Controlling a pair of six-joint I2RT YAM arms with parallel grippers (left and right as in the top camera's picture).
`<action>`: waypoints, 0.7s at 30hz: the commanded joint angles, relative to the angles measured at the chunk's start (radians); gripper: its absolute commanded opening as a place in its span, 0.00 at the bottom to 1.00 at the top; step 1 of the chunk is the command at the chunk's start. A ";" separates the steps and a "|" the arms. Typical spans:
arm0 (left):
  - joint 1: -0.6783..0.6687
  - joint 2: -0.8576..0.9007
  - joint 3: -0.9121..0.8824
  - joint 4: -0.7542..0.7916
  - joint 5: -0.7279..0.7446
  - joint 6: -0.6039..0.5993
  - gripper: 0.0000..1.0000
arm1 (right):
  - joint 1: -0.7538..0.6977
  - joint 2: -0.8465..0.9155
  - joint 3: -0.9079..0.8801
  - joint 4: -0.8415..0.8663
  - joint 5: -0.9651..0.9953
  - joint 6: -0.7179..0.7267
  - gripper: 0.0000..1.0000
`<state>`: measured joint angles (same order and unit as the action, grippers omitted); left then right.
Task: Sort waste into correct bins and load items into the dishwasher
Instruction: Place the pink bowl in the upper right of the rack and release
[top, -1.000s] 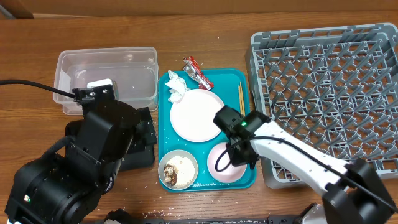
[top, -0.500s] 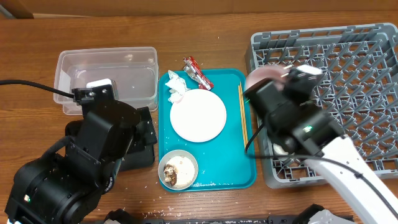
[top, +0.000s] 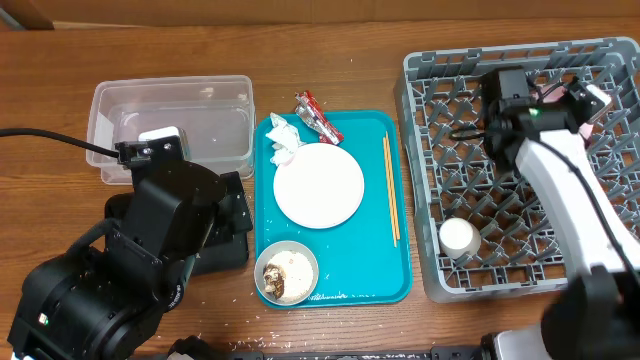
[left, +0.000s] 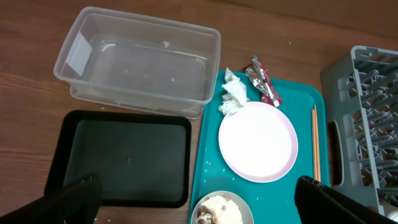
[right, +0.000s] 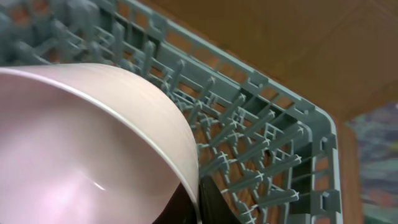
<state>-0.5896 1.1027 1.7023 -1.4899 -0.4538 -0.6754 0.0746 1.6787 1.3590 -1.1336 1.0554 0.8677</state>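
Observation:
My right gripper (right: 199, 202) is shut on the rim of the small pink bowl (right: 74, 143) and holds it over the far part of the grey dish rack (top: 430, 180). A white cup (top: 459, 237) stands in the rack's front left. The pale plate (top: 318, 186), the whitish bowl of rice crumbs (top: 286, 272), the chopsticks (top: 391, 188), the white tissue (top: 282, 139) and the red wrapper (top: 317, 117) lie on or by the teal tray. My left gripper (left: 199, 190) is open and empty above the black tray (left: 124, 155).
The clear tub (top: 170, 125) stands at the back left, beside the teal tray (top: 380, 280). My left arm's body hides most of the black tray in the overhead view. Loose rice grains lie on the teal tray's front.
My right gripper lifted the pink bowl off the teal tray's front right and carried it over the rack to its far side. The left arm has not moved.

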 joint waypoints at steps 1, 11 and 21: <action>-0.004 0.003 0.001 0.002 -0.020 -0.012 1.00 | -0.009 0.075 -0.005 0.006 0.052 0.015 0.04; -0.004 0.003 0.001 0.002 -0.021 -0.012 1.00 | 0.072 0.175 -0.010 -0.018 0.035 0.016 0.04; -0.004 0.003 0.001 0.002 -0.020 -0.012 1.00 | 0.149 0.175 -0.011 -0.085 0.032 0.023 0.04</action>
<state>-0.5896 1.1027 1.7023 -1.4895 -0.4538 -0.6754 0.2119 1.8393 1.3571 -1.2041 1.1347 0.8902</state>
